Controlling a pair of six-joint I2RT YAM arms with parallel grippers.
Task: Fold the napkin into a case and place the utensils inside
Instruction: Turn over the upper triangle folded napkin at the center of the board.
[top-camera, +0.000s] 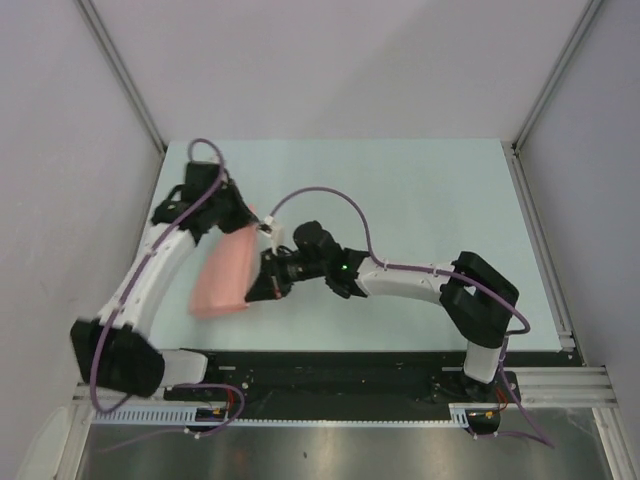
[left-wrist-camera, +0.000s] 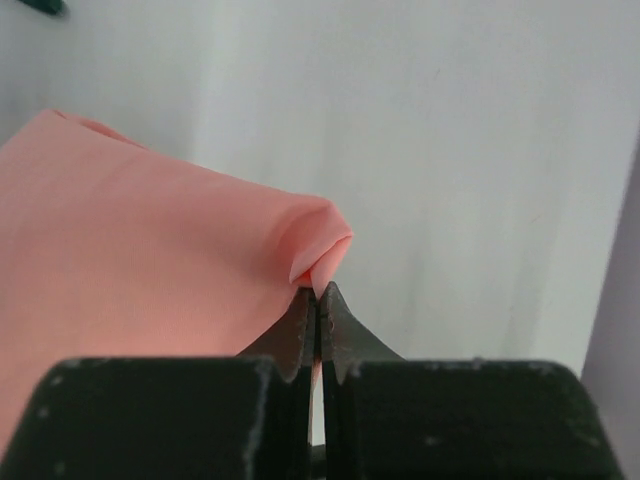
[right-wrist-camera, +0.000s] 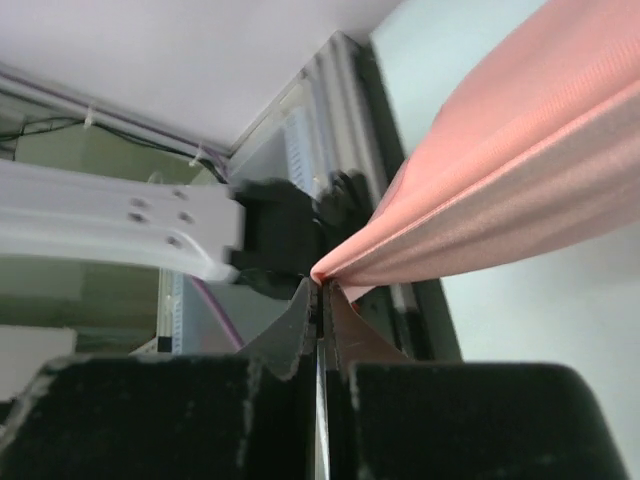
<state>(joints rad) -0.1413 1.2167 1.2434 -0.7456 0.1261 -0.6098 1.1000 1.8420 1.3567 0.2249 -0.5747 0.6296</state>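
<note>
1. Napkin, salmon-pink and faintly glossy, was held up clear of the pale table, strung as a slack sheet between the two pincers in the overhead view.
2. The left pincer was clamped on the cloth's far corner. From its tips the sheet dropped away toward the near edge of the table.
3. The right pincer was closed on the cloth's near right corner, with the body of the napkin just to the left of its tips. The two pincers were near each other but apart, joined only by the cloth.
4. From the left wrist, the left pincer had its jaws pressed together on a small rolled fold of napkin that bunched just above the fingertips. The rest of the cloth spread out to the left of the tips, and the table lay beyond them.
5. From the right wrist, the right pincer pinched a gathered point of the napkin, which fanned up and to the right of the tips in long pleats.
6. In that same view a white link of the left arm lay beyond and to the left of the tips.
7. The lower edge of the cloth, on the side away from the right pincer, was blurred in the overhead view.
</note>
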